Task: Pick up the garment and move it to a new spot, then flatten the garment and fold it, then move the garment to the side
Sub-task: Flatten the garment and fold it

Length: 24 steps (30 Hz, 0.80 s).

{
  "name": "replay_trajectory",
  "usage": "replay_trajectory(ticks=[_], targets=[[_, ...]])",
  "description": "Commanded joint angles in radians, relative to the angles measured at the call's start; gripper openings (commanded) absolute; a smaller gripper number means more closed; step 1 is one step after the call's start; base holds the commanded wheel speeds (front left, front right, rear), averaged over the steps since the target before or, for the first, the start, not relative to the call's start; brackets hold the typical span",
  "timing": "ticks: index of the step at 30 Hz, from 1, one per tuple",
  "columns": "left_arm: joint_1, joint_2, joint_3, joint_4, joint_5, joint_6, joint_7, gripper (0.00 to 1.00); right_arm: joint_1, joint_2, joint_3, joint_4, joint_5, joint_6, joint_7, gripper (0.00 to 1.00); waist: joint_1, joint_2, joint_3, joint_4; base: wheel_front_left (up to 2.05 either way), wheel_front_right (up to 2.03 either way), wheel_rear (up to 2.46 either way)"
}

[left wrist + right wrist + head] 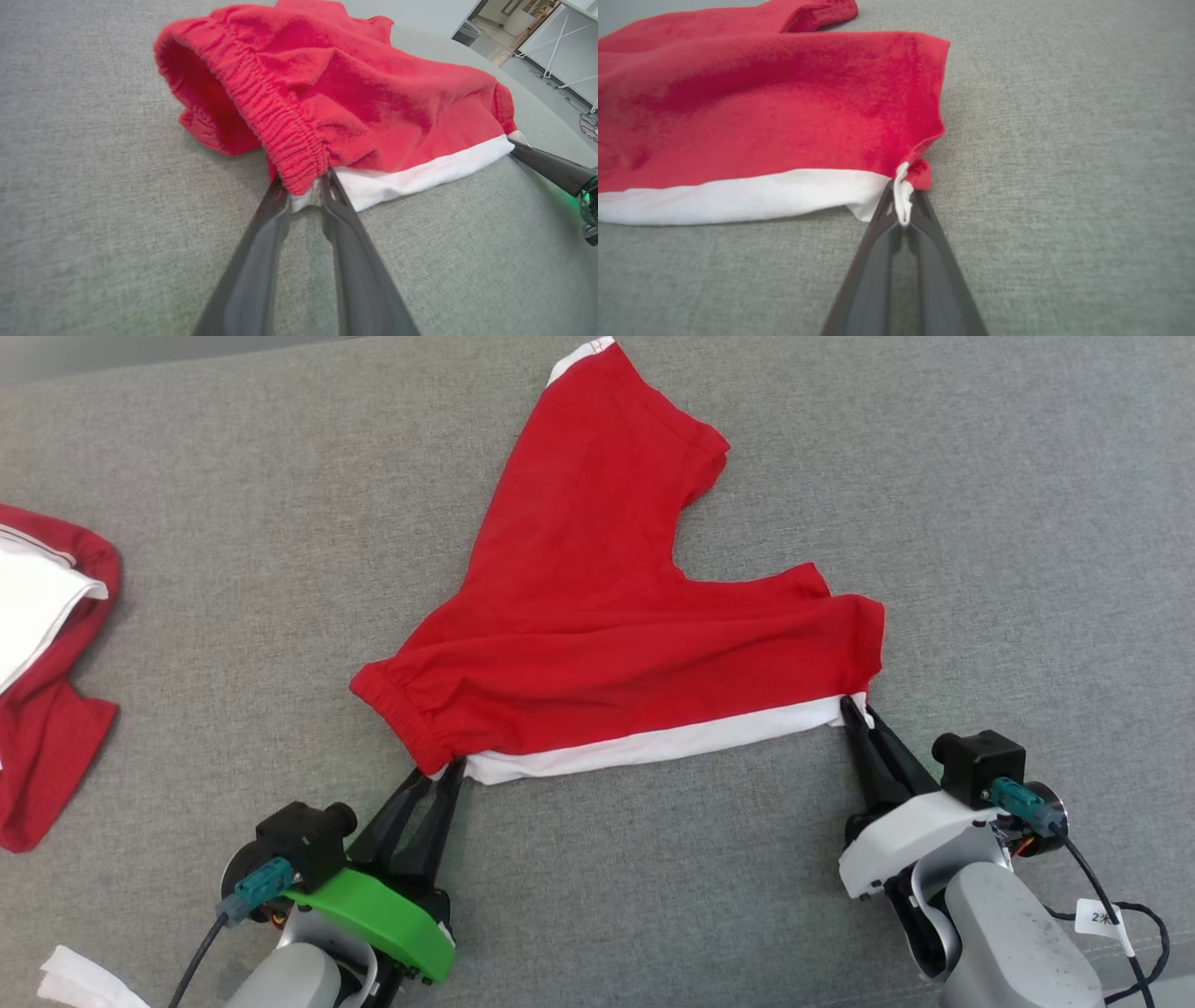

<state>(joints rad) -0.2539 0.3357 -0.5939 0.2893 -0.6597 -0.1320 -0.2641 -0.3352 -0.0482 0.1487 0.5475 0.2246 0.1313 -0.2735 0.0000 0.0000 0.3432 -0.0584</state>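
Red garment, right end effector low

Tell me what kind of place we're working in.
Likely an indoor lab or workshop: the red shorts lie on a broad grey fabric-covered surface, and the left wrist view shows white table frames and floor cables behind.

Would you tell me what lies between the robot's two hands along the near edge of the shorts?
The head view shows the white band of the red shorts running from the left hand to the right hand.
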Motion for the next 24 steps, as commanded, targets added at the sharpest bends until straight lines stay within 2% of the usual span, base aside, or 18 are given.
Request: replay_trajectory(ticks=[1, 10, 15, 24], targets=[[-0.016, 0.009, -0.004, 0.0, -0.003, 0.002, 0.0, 0.0, 0.027, -0.004, -0.003, 0.012, 0.02, -0.001, 0.016, 0.0, 0.0, 0.0, -0.001, 0.001, 0.0, 0.0, 0.0], [-0.012, 0.024, -0.029, -0.03, 0.007, 0.002, 0.0, 0.0, 0.032, -0.005, -0.056, -0.068, 0.102, -0.001, 0.009, 0.0, 0.0, 0.0, -0.034, 0.013, 0.0, 0.0, 0.0], [-0.028, 0.044, -0.044, -0.101, 0.014, 0.002, 0.0, 0.0, 0.033, -0.005, -0.063, -0.153, 0.195, -0.001, 0.009, 0.0, 0.0, 0.0, -0.086, 0.022, 0.0, 0.0, 0.0], [-0.098, 0.103, 0.001, -0.254, 0.036, 0.002, 0.0, 0.0, -0.002, -0.004, -0.052, -0.335, 0.285, -0.001, 0.009, 0.0, 0.0, 0.0, -0.222, 0.025, 0.0, 0.0, 0.0]])
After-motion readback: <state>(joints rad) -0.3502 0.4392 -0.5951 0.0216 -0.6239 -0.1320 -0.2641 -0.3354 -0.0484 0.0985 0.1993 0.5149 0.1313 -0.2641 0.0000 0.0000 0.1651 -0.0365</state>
